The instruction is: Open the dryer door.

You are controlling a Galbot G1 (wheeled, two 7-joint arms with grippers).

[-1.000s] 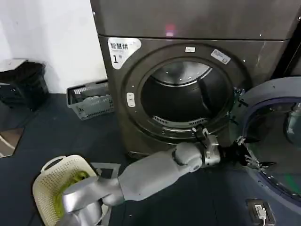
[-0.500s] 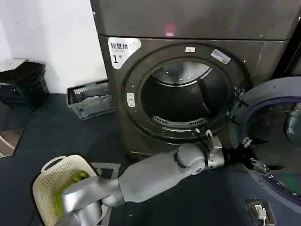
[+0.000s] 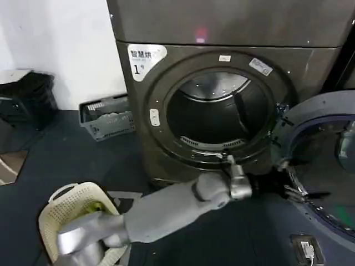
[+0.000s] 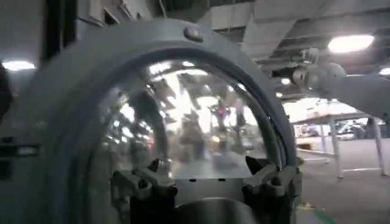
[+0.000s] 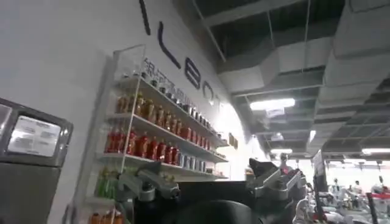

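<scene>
The left gripper [image 3: 294, 191] is reaching across the front of the dryer [image 3: 222, 83] toward four o'clock of the head view, its fingers spread apart and holding nothing, right beside the inner edge of the dryer door [image 3: 327, 160]. In the left wrist view the same gripper [image 4: 207, 182] is facing the door's domed glass [image 4: 201, 122], its two fingers [image 4: 143, 182] standing wide apart in front of the grey inner rim [image 4: 79, 79]; whether they are touching the door cannot be told. The door is standing swung open at three o'clock of the drum opening [image 3: 219, 113], its dark grey inner side turned toward the camera. The right gripper [image 5: 213, 182] is pointing up toward a ceiling and a shelf of bottles [image 5: 152, 131], its fingers parted and empty. A cream laundry basket [image 3: 72, 213] is sitting on the floor at seven o'clock, and a grey crate [image 3: 108, 117] is lying at nine o'clock beside the dryer.
</scene>
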